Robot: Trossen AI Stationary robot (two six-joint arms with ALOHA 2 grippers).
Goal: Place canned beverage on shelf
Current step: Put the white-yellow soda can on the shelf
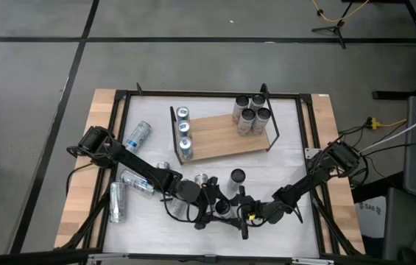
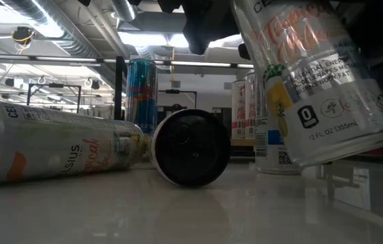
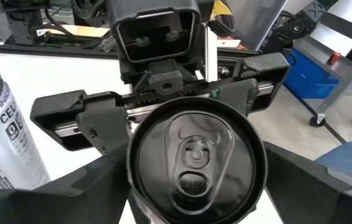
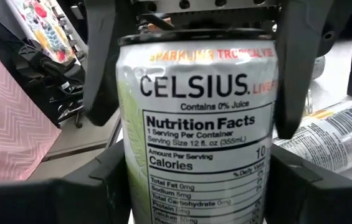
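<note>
Two grippers, high view: the left gripper point(image 1: 215, 210) and the right gripper point(image 1: 245, 213) meet nose to nose near the table's front edge, with the canned beverage point(image 1: 226, 207) between them.
Shelf: the shelf point(image 1: 219, 136) stands well apart from them in the far middle of the table, with three cans point(image 1: 185, 131) in a row at its left end and four cans point(image 1: 251, 112) bunched at its right end.
Surface: white tabletop point(image 1: 288, 158) with bare wooden strips along both sides. Three loose cans point(image 1: 123, 184) lie on its left part, and a few upright ones stand near the arms.
Floor: grey, crossed by dark lines.
Low view: the canned beverage hangs tilted, clear of the glossy tabletop. A lying can point(image 2: 49, 146) and an end-on can point(image 2: 191, 148) rest on it, and a blue can point(image 2: 142, 95) stands behind them. Ceiling ducts and strip lights run overhead.
Left wrist view: the can's pull-tab top faces the camera, with the right gripper's body behind it. Whether the left gripper presses on the can cannot be told. Beyond the table are a blue bin point(image 3: 313, 68) and a grey wheeled rack point(image 3: 344, 56).
Right wrist view: the right jaws pinch the can's upper body. Pink patterned cloth point(image 4: 7, 118) shows to one side.
</note>
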